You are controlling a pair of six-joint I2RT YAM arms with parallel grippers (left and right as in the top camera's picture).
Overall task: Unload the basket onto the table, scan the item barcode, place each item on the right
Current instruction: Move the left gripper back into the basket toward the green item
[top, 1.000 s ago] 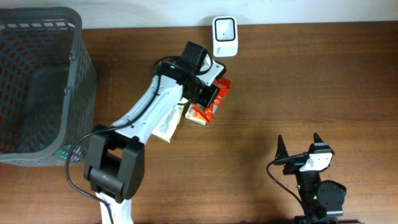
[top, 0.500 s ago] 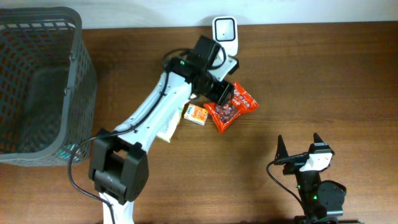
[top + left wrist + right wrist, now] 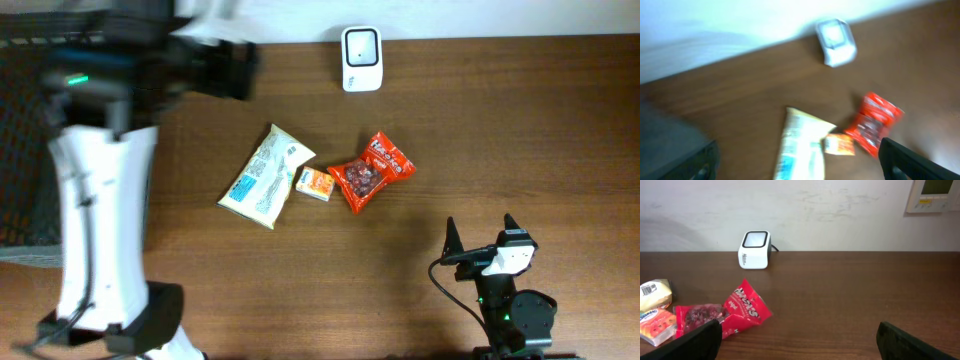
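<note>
Overhead, the red snack packet (image 3: 372, 172) lies flat on the table (image 3: 500, 120) at mid-scene. It is nearer than the white scanner (image 3: 360, 45) at the far edge, with a small orange box (image 3: 316, 183) just beside it on the left. The left gripper (image 3: 232, 70), blurred at far left, is spread and empty. The right gripper (image 3: 480, 228), near right, is spread too, holding nothing.
</note>
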